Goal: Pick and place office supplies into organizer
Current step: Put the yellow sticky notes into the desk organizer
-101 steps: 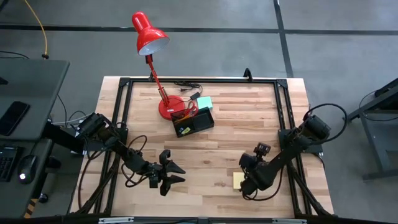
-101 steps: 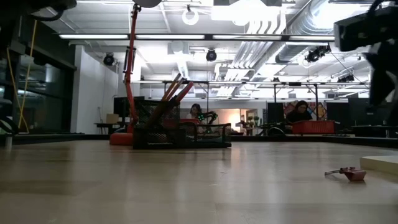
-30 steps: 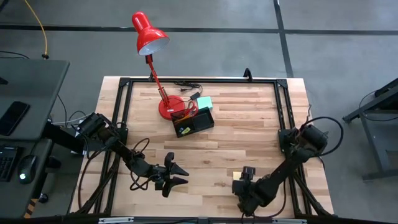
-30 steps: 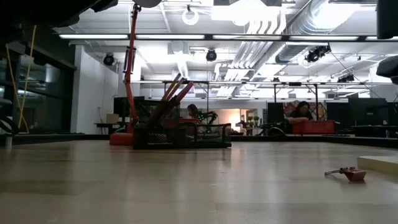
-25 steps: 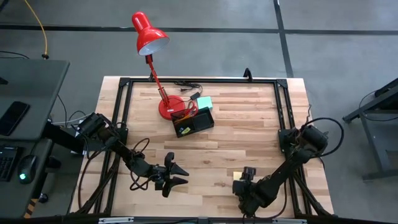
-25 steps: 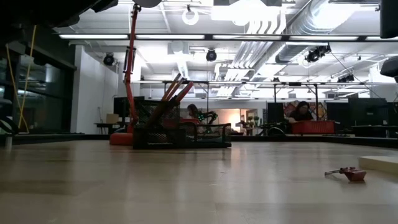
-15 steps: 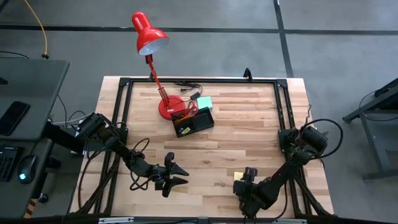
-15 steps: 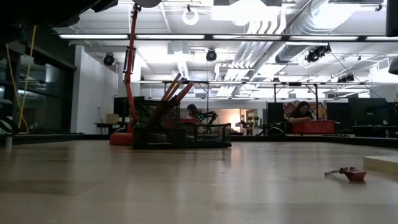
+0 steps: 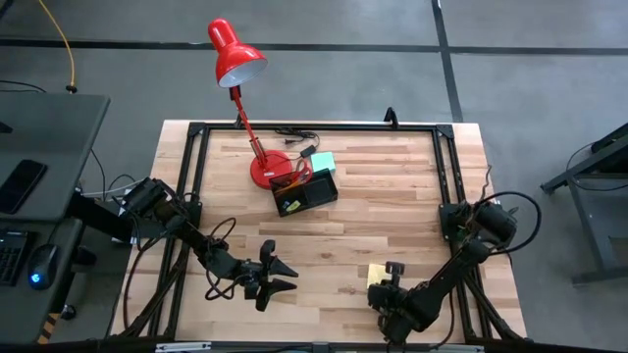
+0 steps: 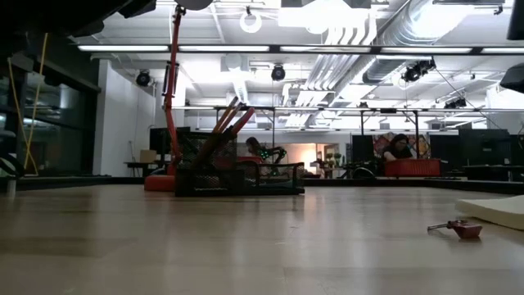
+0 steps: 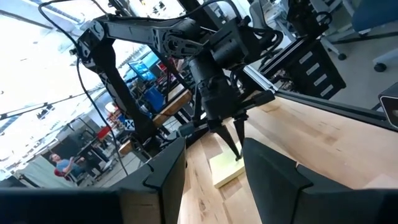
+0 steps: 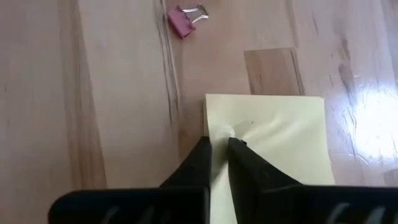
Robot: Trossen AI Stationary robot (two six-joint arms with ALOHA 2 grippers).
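yellow sticky-note pad (image 9: 376, 276): in the high view mostly hidden under the right gripper (image 9: 387, 290); in the low view (image 10: 495, 211) cut off by the picture's edge.
right gripper fingers (image 12: 198, 163): their tips press into the pad's top sheet, so the contact point is hidden; roots cut off by the picture's edge.
organizer (image 9: 305, 192): contents too small to sort out from above; in the low view (image 10: 237, 178) only dark wire walls and slanted sticks (image 10: 223, 129) can be made out.
pink binder clip (image 12: 184, 24): too small to find in the high view.
person in the room (image 10: 398, 147): distant, blurred.
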